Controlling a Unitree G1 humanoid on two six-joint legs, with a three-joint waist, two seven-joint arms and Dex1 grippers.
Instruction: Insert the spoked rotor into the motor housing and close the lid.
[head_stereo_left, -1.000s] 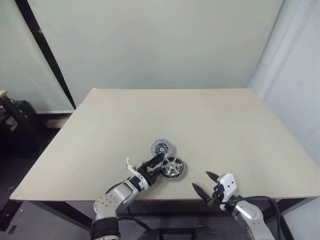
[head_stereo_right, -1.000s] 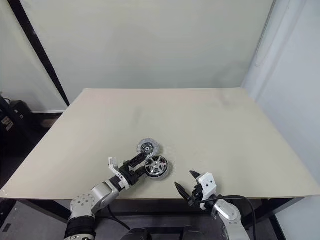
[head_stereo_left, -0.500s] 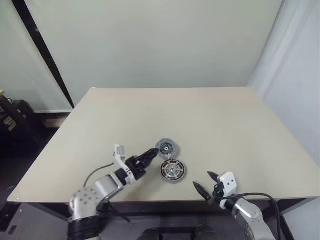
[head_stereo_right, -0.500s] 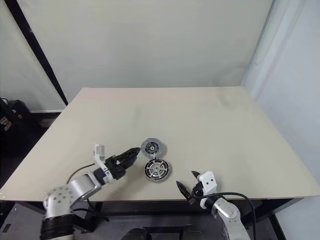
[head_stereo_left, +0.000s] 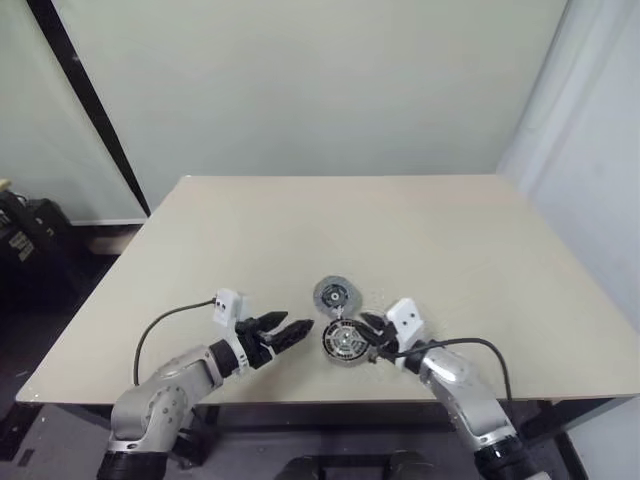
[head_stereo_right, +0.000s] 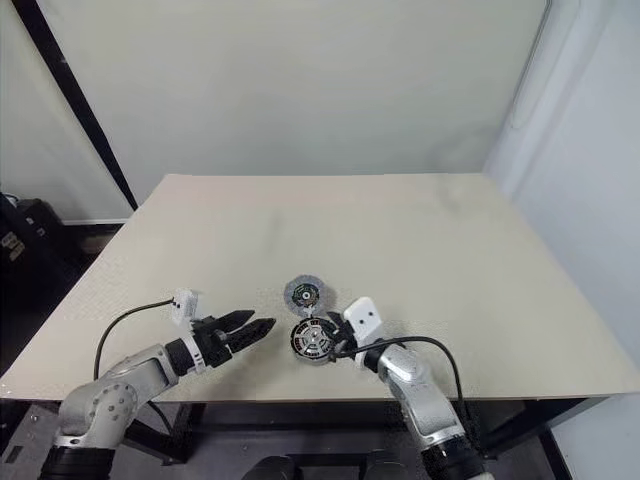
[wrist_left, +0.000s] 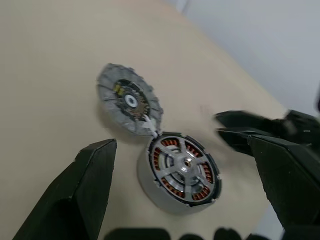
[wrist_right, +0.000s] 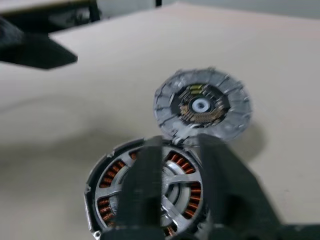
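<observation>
The motor housing (head_stereo_left: 345, 343) lies on the table near its front edge, copper windings showing. The spoked rotor (wrist_left: 186, 161) sits inside it, silvery spokes over the windings. The lid (head_stereo_left: 335, 296) lies flat just behind the housing, its rim touching the housing's rim. My left gripper (head_stereo_left: 298, 324) hovers open to the left of the housing, pointing at it, with nothing between its fingers (wrist_left: 85, 195). My right gripper (head_stereo_left: 370, 330) is at the housing's right edge, and its fingers (wrist_right: 147, 180) stand close together above the rotor, holding nothing.
The beige table (head_stereo_left: 420, 240) stretches bare behind and to both sides of the parts. Its front edge (head_stereo_left: 300, 400) runs close below the housing. A cable (head_stereo_left: 165, 325) trails from the left wrist.
The right gripper came in from the table's front edge to the housing's right side, and its fingers closed. The left gripper drew back to the left, away from the lid and housing.
</observation>
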